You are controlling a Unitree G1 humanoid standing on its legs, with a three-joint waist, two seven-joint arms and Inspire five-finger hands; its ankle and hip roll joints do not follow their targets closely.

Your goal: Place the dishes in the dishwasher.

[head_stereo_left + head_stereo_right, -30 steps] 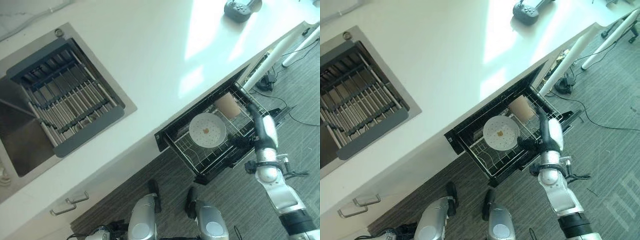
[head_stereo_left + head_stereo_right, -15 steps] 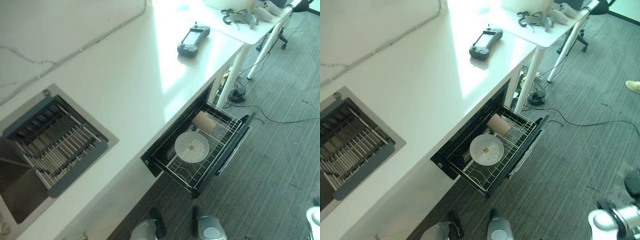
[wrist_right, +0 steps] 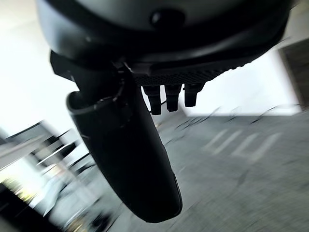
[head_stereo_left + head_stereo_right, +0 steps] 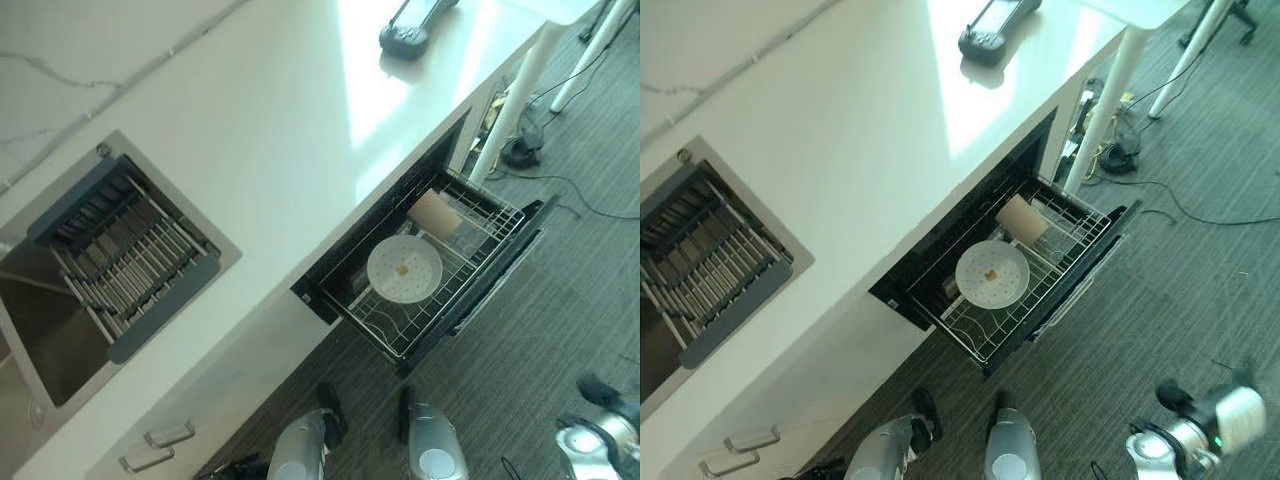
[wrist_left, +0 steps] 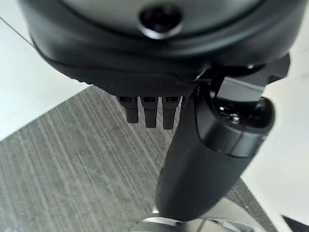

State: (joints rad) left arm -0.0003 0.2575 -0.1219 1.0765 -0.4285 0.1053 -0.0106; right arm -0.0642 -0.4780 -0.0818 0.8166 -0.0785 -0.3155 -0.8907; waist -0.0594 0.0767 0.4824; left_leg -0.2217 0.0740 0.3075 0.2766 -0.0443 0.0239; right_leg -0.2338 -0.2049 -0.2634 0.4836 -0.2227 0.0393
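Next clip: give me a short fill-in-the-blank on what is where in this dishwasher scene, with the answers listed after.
1. The white plate lies in the pulled-out dishwasher ____.
2. The beige cup lies on its side beside the ____.
3. The dark handheld controller rests on the white ____.
4. The grey slatted drying rack sits over the ____.

Missing words: rack; plate; countertop; sink

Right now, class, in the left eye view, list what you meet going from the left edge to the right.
Sink rack → cabinet handles → white plate in the dishwasher rack → tan cup → right hand.
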